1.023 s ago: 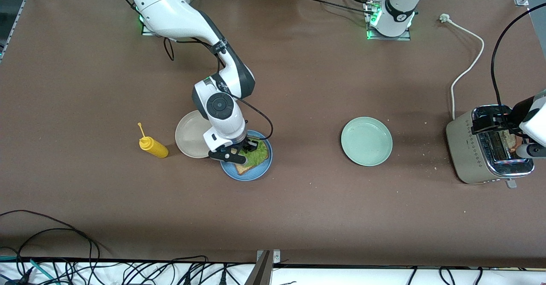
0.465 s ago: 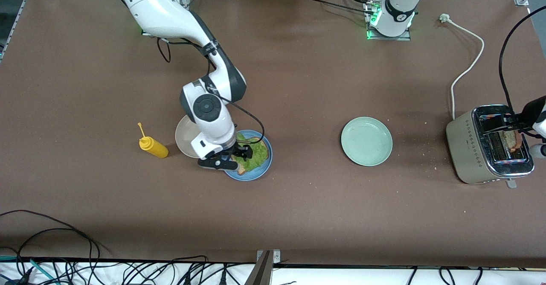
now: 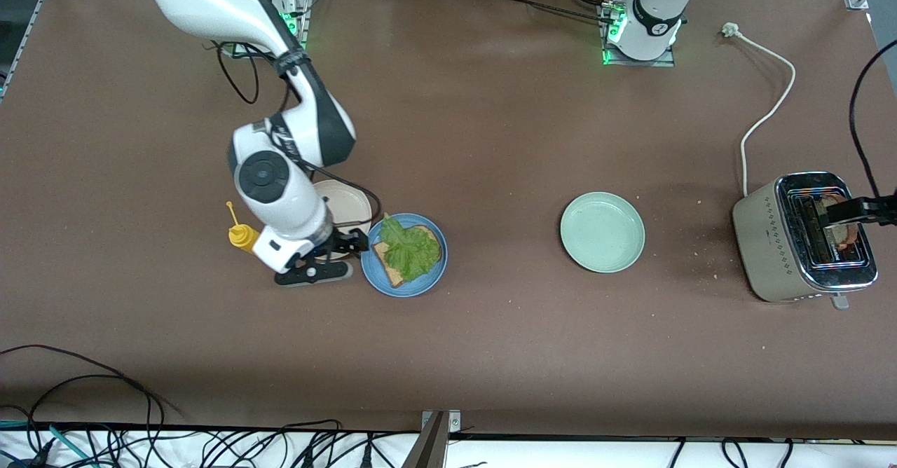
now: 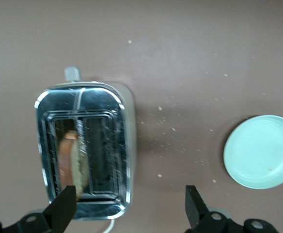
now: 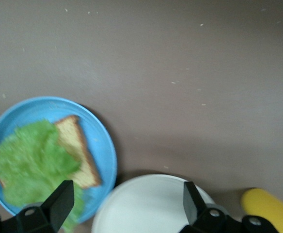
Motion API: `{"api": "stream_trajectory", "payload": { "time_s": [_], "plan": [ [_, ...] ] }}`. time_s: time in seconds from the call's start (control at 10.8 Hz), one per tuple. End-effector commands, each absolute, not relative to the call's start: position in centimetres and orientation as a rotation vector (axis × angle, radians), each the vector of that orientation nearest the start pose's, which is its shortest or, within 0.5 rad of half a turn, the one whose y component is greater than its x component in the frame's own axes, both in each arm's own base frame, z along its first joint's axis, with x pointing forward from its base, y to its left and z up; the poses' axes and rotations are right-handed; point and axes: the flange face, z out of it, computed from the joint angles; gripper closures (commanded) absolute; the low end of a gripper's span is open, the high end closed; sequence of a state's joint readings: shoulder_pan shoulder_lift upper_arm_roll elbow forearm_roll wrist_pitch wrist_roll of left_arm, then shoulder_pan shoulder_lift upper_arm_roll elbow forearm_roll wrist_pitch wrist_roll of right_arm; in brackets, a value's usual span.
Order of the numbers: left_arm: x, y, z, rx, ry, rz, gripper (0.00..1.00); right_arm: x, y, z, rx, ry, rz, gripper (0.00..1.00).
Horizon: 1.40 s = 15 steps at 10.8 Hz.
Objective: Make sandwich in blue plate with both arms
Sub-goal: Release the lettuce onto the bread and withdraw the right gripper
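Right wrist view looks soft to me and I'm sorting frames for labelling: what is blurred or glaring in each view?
Right wrist view: lettuce smeared, plate rim soft. Left wrist view: toaster chrome streaked with glare. Front view: sharp, soft shadows beside the plates.

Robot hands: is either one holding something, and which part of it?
Nothing is held. The right gripper is open over the beige plate; the left gripper is open over the silver toaster.
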<state>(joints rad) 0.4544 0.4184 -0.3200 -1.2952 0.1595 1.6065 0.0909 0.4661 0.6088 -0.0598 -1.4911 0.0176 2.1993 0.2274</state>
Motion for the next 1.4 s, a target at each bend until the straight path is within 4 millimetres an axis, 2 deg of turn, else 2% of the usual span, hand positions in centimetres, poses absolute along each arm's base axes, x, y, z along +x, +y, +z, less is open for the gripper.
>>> {"api": "stream_trajectory", "payload": {
  "time_s": [0.0,0.19,0.37,0.65,0.93,1.02,1.12,1.21,1.3],
  "plan": [
    [65.8,21.0,47.9,-3.095,-0.065,0.089,0.02,63.8,23.6,36.6,-3.075,-0.558,-0.052,0.0],
    [66.4,23.5,45.2,-3.027,-0.06,0.075,0.02,63.4,18.9,38.6,-3.035,-0.735,-0.027,0.0],
    [66.8,23.6,42.5,-3.044,-0.056,0.117,0.0,62.6,15.4,39.4,-2.992,-0.896,0.015,0.0],
    [65.5,23.9,40.0,-3.054,-0.062,0.246,0.0,62.6,10.7,40.9,-2.871,-1.2,0.063,0.0],
    [64.7,24.0,38.8,-3.057,-0.067,0.33,0.01,62.6,5.2,41.0,-2.646,-1.402,0.054,0.0],
    [64.5,24.5,38.3,-3.059,-0.075,0.343,0.13,62.7,3.5,40.7,-2.569,-1.466,0.019,0.0],
    [64.3,24.6,38.2,-3.06,-0.062,0.358,0.39,62.9,1.7,40.3,-2.49,-1.518,-0.025,0.0],
    [64.2,25.0,38.2,-3.05,-0.02,0.371,0.6,63.0,0.1,39.2,-2.41,-1.55,-0.063,0.0],
    [64.0,25.2,38.2,-3.029,-0.004,0.388,0.74,63.2,-1.3,37.9,-2.329,-1.568,-0.109,0.0]
  ]
}}
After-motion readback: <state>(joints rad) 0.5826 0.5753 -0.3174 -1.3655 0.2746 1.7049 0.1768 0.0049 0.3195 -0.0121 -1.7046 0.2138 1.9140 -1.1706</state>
